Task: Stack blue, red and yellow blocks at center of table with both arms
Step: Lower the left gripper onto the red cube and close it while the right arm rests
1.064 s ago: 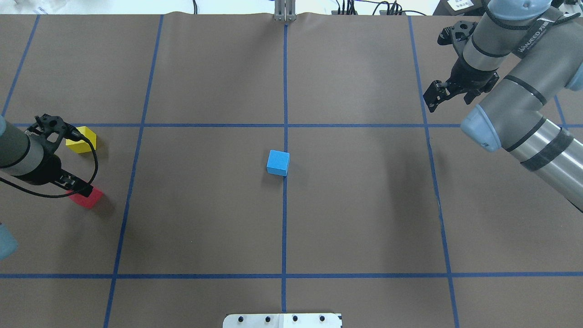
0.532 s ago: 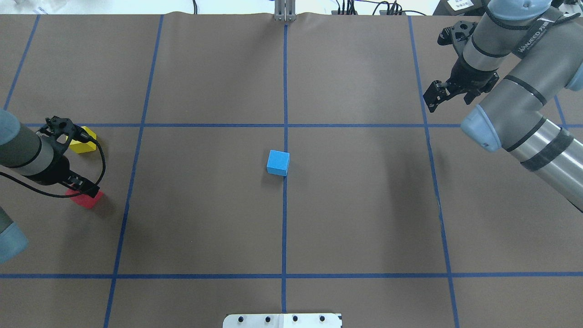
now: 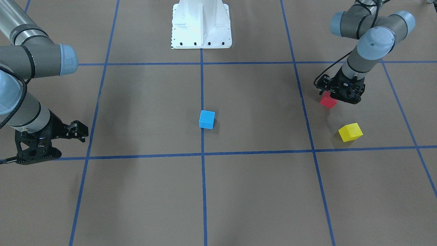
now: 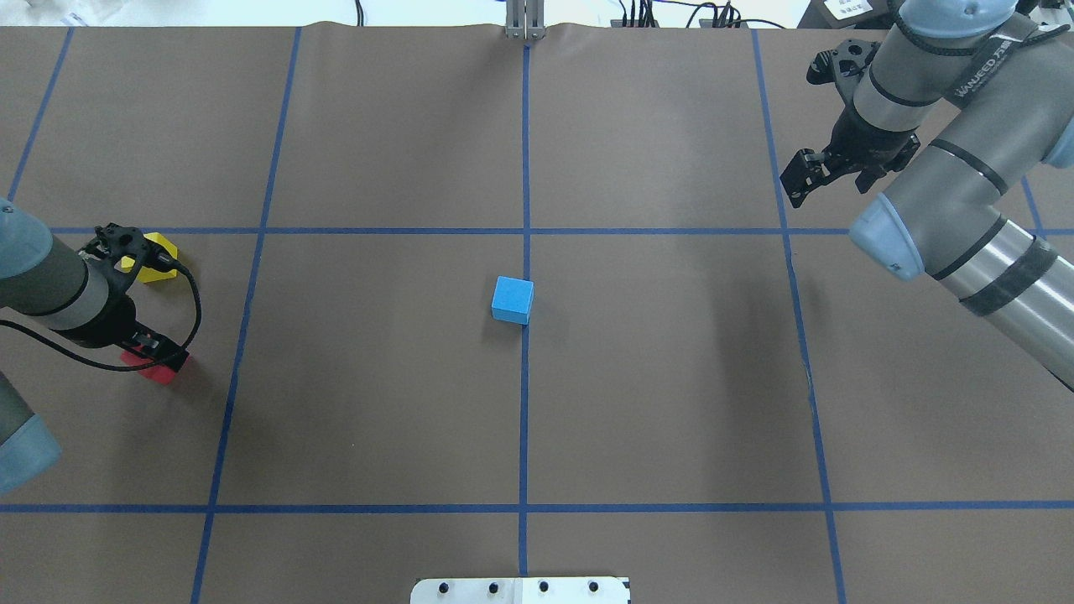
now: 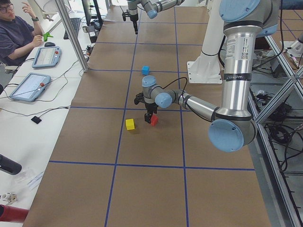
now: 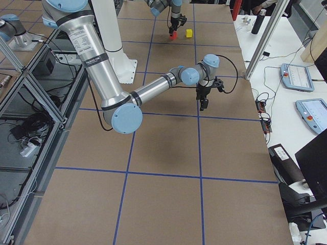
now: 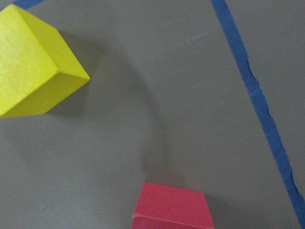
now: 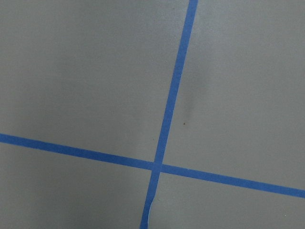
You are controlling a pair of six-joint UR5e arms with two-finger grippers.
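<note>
The blue block (image 4: 512, 299) sits alone at the table's centre, also in the front view (image 3: 207, 119). The red block (image 4: 154, 370) and the yellow block (image 4: 156, 257) lie at the far left of the overhead view. My left gripper (image 4: 158, 352) hangs right over the red block (image 3: 328, 100) and looks open; its fingers are out of the left wrist view, which shows the red block (image 7: 172, 206) at the bottom edge and the yellow block (image 7: 33, 71) at top left. My right gripper (image 4: 807, 174) is open and empty at the far right, away from all blocks.
Blue tape lines (image 4: 524, 168) split the brown table cover into squares. The robot's white base (image 3: 201, 24) stands at the table edge. An operator (image 5: 19, 33) sits at a side desk with tablets.
My left gripper has moved a little to the right and now covers more of the red block. The blocks and the right arm have not moved.
</note>
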